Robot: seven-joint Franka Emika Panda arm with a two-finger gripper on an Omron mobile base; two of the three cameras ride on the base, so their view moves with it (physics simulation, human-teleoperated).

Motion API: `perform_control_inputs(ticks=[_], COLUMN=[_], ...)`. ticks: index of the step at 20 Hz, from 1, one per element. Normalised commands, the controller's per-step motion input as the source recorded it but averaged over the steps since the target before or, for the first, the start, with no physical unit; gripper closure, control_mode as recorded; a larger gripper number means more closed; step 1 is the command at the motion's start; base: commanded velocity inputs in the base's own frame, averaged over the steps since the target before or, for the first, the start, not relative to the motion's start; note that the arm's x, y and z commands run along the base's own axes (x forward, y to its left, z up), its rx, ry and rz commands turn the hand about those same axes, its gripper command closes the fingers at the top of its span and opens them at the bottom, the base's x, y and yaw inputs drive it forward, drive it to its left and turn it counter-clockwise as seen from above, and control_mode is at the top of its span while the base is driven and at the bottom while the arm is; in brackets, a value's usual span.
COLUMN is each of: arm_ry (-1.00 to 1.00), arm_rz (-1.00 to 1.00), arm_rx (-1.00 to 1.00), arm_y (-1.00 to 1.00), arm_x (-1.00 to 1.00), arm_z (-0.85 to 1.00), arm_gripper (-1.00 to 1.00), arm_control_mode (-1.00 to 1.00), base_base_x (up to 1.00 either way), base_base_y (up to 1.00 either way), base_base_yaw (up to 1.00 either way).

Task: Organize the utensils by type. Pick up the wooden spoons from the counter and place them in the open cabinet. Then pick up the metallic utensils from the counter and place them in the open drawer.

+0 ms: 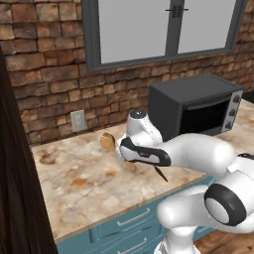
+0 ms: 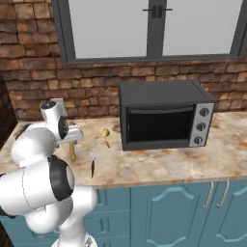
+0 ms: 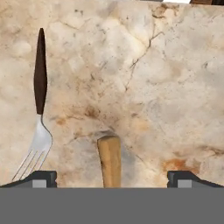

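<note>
The wooden spoon handle [image 3: 109,159] lies between the released gripper [image 3: 112,177]; it seems light and stiff, best grasped mid-handle, left of the fork [image 3: 37,109].

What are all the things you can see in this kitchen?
wooden spoon: one, light orange-brown, on the counter by the arm; its handle end lies between the open finger tips
fork: one, silver head and dark handle, on the counter beside that handle
gold spoon: one, shiny, small, left of the oven
toaster oven: one, dark grey, on the counter by the wall
counter: one, beige marbled with rust patches
drawers and doors: teal, under the counter
window: one, grey frame, in the brick wall
wall socket: one, pale
gripper: one, open, above the wooden handle
</note>
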Motion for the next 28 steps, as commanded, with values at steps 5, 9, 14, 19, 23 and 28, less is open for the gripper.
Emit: perform_control_inputs(ticks=[5,9,14,19,23,28], arm_ry=[0.08,0.07,0.00,0.00,0.00,0.00], arm_rz=[0.00,0.00,0.00,0.00,0.00,0.00], arm_rx=[0.00,0.00,0.00,0.00,0.00,0.02], arm_y=[0.02,0.00,0.10,0.14,0.04,0.01], arm_x=[0.54,0.44,0.32,0.33,0.31,0.16], arm_z=[-0.60,-0.61,-0.53,-0.52,-0.51,-0.52], arm_gripper=[-1.00,-1.00,-1.00,-1.00,1.00,1.00], arm_control_mode=[-1.00,-1.00,-1.00,-1.00,-1.00,-1.00], base_base_x=[0.00,0.00,0.00,0.00,0.00,0.00], base_base_y=[0.00,0.00,0.00,0.00,0.00,0.00], base_base_yaw=[0.00,0.00,0.00,0.00,0.00,0.00])
